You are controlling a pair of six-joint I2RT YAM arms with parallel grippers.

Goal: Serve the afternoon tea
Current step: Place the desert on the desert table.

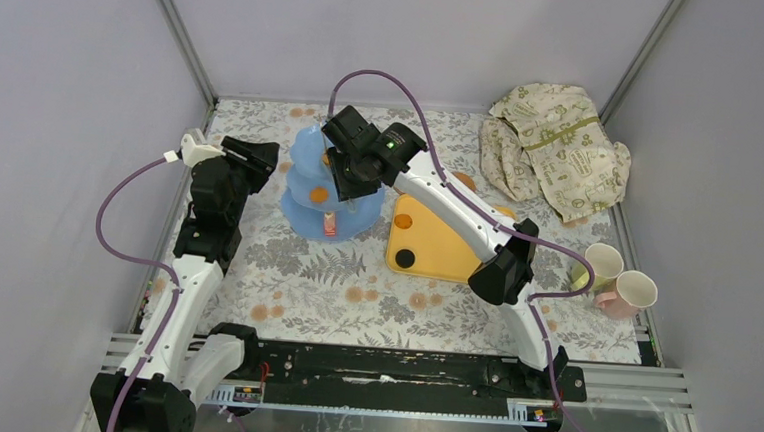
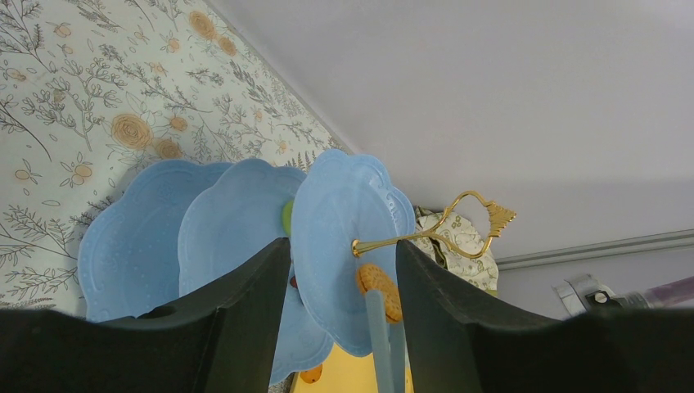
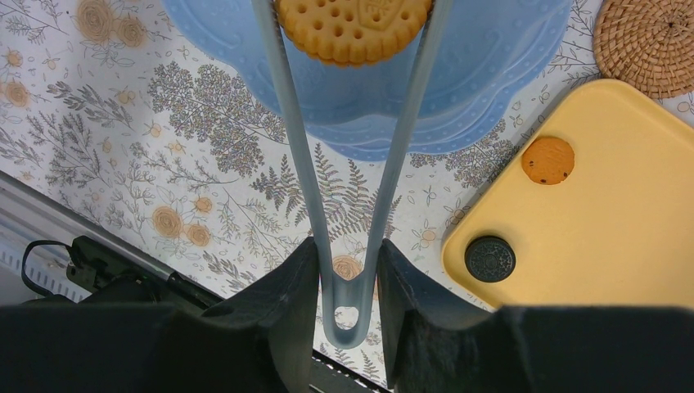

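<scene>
The light-blue three-tier stand (image 1: 302, 151) stands at mid-table, with an orange biscuit (image 1: 318, 194) and a red pastry (image 1: 330, 225) on its tiers. My right gripper (image 3: 348, 246) is shut on grey-blue tongs (image 3: 299, 164). The tongs grip a tan sandwich biscuit (image 3: 352, 29) over a blue tier (image 3: 507, 74). My left gripper (image 2: 342, 246) is open and empty, just left of the stand (image 2: 237, 221), facing its gold handle (image 2: 475, 217). Two pale cups (image 1: 604, 262) (image 1: 634, 292) stand at the right edge. One woven coaster (image 3: 651, 41) lies beyond the tray.
A yellow tray (image 3: 622, 221) right of the stand holds an orange cookie (image 3: 548, 160) and a dark round cookie (image 3: 489, 259). The cream cloth with green print (image 1: 557, 152) lies crumpled at the back right. Grey walls close in on three sides.
</scene>
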